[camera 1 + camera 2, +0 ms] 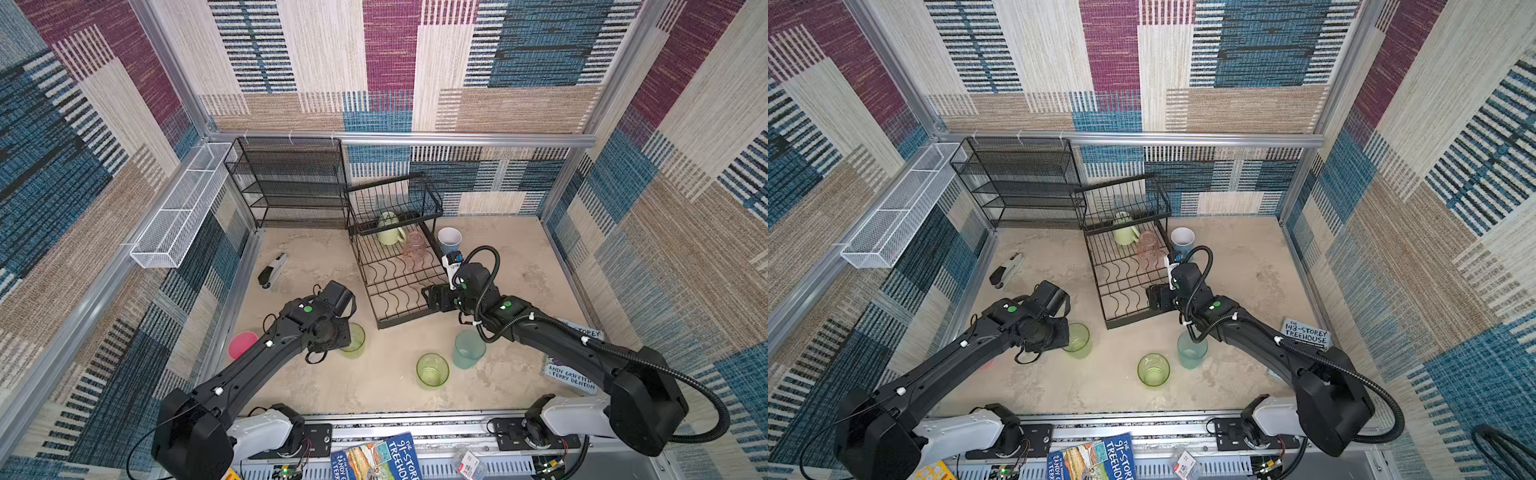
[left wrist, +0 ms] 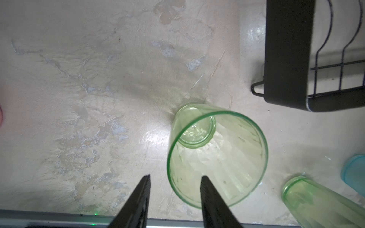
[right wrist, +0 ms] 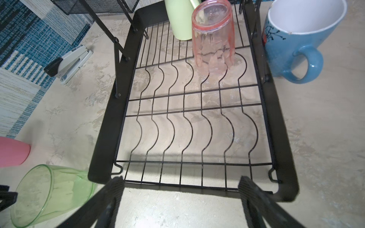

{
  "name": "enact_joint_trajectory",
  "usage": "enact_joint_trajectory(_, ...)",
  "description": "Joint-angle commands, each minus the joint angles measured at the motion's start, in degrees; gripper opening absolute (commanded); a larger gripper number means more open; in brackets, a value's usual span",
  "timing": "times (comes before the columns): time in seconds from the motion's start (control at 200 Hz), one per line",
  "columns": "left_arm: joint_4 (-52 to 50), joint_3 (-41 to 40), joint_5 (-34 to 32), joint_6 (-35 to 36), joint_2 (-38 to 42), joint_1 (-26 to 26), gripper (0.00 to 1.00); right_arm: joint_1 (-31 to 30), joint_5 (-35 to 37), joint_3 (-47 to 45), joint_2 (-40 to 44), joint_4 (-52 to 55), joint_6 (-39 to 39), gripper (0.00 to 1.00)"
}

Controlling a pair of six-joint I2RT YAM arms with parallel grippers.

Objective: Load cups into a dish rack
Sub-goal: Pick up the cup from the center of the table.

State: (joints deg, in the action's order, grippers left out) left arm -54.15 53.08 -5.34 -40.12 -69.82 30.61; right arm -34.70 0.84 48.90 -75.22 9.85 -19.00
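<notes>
1. Dish rack (image 3: 107, 138): black wire with wavy slots. Its lower tray holds a pale green mug (image 1: 390, 233) and an inverted translucent pink tumbler (image 1: 415, 248).
2. Right gripper (image 3: 180, 183): jaws wide, at the rack's near end.
3. Left gripper (image 2: 175, 176): jaws partly apart, straddling the rim of a faceted green tumbler (image 2: 217, 158), not clamped.
4. Blue flowered mug (image 1: 449, 240): upright, just outside the rack.

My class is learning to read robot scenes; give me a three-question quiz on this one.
1. How many cups are in the dish rack?
2. True or false: the light blue mug sits inside the rack.
3. Whose rim do the left gripper's jaws straddle? A green tumbler, B teal tumbler, C opaque pink cup.
Key: 1 two, the pale green mug and pink tumbler; 2 false, it stands beside it; 3 A.
</notes>
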Motion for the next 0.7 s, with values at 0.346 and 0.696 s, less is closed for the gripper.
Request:
enact_joint_trajectory(0.346, 4.56, -2.7, 0.34, -1.12, -4.46, 0.06, 0.36, -0.01, -1.67, -1.78, 2.57, -0.81, -1.18, 0.93)
enact_joint_trajectory(0.696, 6.71, -3.34, -0.38, -1.14, -3.33, 0.06, 0.03, -0.02, -1.9, -2.53, 2.6, -1.01, -2.35, 0.93)
